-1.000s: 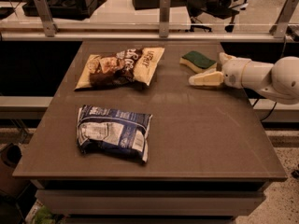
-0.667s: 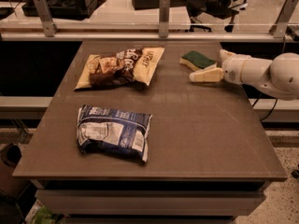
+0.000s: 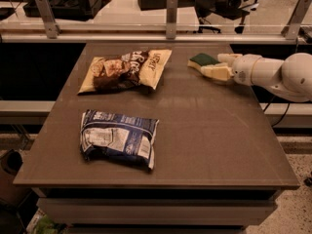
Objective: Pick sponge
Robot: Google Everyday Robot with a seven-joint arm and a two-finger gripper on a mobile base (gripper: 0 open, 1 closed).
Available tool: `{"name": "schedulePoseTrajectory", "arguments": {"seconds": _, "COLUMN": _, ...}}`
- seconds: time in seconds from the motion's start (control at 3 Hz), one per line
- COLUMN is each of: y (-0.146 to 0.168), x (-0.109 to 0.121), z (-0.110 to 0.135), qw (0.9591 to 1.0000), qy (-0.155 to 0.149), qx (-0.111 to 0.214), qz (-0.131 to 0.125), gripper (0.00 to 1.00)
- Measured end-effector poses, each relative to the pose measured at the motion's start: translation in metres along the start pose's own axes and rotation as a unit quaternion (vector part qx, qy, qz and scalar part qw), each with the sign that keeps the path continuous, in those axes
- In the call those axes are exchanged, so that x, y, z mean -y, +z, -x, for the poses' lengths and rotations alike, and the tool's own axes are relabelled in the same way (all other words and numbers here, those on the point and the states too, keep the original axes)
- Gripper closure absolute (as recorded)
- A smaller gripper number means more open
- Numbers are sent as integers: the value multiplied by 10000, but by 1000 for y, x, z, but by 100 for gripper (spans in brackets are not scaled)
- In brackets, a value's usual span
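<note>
At the table's far right corner, the gripper has its jaws closing around the sponge; you should keep closing until it is gripped.

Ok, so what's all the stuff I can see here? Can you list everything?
table: one, dark brown, fills the middle of the view
brown bag: one, brown and yellow, far left part of the table
blue bag: one, blue and white, near left part of the table
sponge: one, green top over pale yellow, far right part of the table
posts: three, grey, along the rail behind the table
arm: one, white, reaching in from the right
pincer: one, cream, right at the sponge
</note>
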State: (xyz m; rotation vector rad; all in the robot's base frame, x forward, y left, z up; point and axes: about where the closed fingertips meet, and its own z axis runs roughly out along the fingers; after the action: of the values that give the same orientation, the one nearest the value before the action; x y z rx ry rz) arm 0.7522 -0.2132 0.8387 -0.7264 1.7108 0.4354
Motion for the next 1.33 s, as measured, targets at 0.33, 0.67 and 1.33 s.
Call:
{"name": "schedulePoseTrajectory", "arguments": {"seconds": 0.33, "y": 3, "x": -2, "z": 0, "qw": 10000, "qy": 1, "qx": 1, "qz": 24, "gripper": 64}}
{"name": "schedulePoseTrajectory", "arguments": {"seconds": 0.67, "y": 5, "x": -4, "z": 0, "qw": 10000, "qy": 3, "qx": 2, "qz": 46, "gripper": 87}}
{"name": "schedulePoseTrajectory", "arguments": {"seconds": 1.33, "y": 8, "x": -6, "z": 1, "qw": 10000, "qy": 0, "qx": -3, "qz": 69, "gripper": 100}}
